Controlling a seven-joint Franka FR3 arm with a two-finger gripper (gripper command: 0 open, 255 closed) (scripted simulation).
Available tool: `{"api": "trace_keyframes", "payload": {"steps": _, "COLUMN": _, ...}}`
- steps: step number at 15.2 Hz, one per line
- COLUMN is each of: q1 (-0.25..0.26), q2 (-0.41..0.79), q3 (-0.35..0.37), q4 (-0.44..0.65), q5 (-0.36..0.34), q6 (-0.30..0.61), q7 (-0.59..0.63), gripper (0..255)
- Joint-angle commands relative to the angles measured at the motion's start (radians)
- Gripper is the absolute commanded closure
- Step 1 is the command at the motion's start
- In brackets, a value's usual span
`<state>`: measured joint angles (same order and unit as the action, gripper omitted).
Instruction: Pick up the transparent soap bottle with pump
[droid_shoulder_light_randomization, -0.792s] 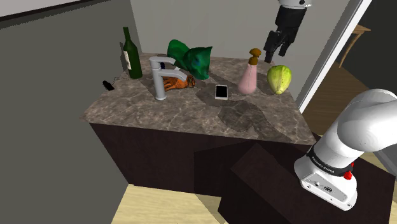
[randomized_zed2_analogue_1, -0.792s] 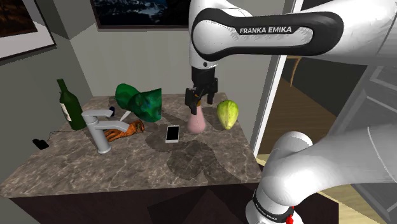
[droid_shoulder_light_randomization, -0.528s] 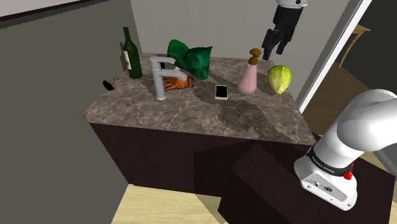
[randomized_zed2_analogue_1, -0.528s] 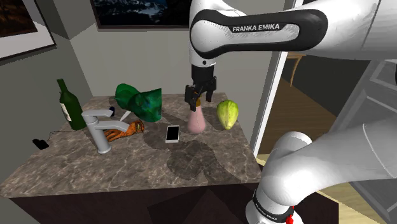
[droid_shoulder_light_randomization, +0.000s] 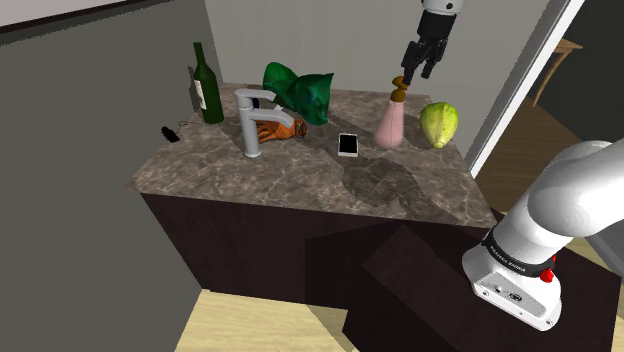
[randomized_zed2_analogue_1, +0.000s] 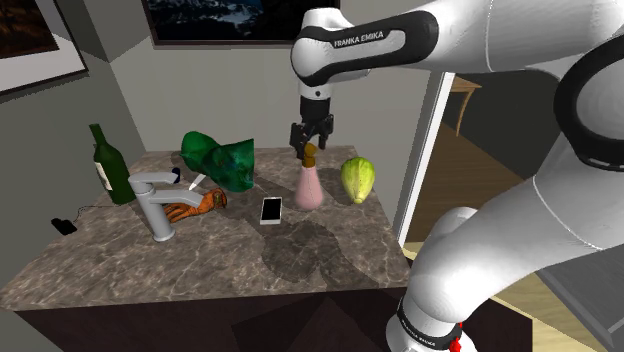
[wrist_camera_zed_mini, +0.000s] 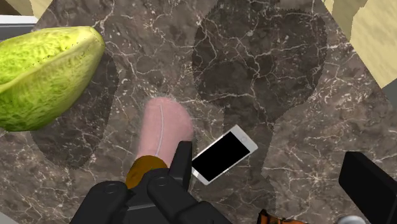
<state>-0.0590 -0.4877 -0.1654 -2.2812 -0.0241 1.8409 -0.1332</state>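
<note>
Shoulder view takes in the marble countertop (droid_shoulder_light_randomization: 300, 185) first. Toward its 1 o'clock corner stands the soap bottle (droid_shoulder_light_randomization: 389, 125), pink and flask-shaped. A yellow-green fruit (droid_shoulder_light_randomization: 438, 124) sits at the bottle's 3 o'clock and a phone (droid_shoulder_light_randomization: 348, 144) lies flat at its 9 o'clock. The gripper (droid_shoulder_light_randomization: 415, 72) hangs at the bottle's 12 o'clock, just above it, with its fingers spread and nothing between them.

I judge the bottle light and stiff, with a smooth wall that is likely slippery. The body widens toward the base, so fingers closing on that slope could ride upward. The narrow neck under the brown pump (droid_shoulder_light_randomization: 400, 88) looks the surer hold, since the collar would stop a slip. Pressing down on the pump head risks depressing it or tipping the bottle.

Wrist view adds the sideways offset: the bottle (wrist_camera_zed_mini: 164, 127) lines up with one finger of the gripper (wrist_camera_zed_mini: 273, 162) rather than the middle of the gap, where the phone (wrist_camera_zed_mini: 224, 154) lies instead. Second exterior view adds height: the gripper (randomized_zed2_analogue_1: 311, 143) is close over the pump (randomized_zed2_analogue_1: 310, 153), though I cannot tell whether they touch.
</note>
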Motion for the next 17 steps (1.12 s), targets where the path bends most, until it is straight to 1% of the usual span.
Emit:
{"api": "trace_keyframes", "payload": {"steps": 1, "q1": -0.006, "q2": 0.065, "q3": -0.038, "q4": 0.050, "q5": 0.006, "q6": 0.019, "q7": -0.046, "gripper": 0}}
{"api": "trace_keyframes", "payload": {"steps": 5, "q1": -0.011, "q2": 0.203, "q3": -0.102, "q4": 0.156, "q5": 0.042, "q6": 0.055, "q7": -0.132, "gripper": 0}}
{"api": "trace_keyframes", "payload": {"steps": 10, "q1": -0.024, "q2": 0.389, "q3": -0.173, "q4": 0.318, "q5": 0.121, "q6": 0.071, "q7": -0.247, "gripper": 0}}
{"api": "trace_keyframes", "payload": {"steps": 11, "q1": -0.026, "q2": 0.392, "q3": -0.172, "q4": 0.321, "q5": 0.123, "q6": 0.071, "q7": -0.249, "gripper": 0}}
{"api": "trace_keyframes", "payload": {"steps": 17, "q1": -0.026, "q2": 0.405, "q3": -0.174, "q4": 0.254, "q5": 0.130, "q6": 0.149, "q7": -0.262, "gripper": 0}}
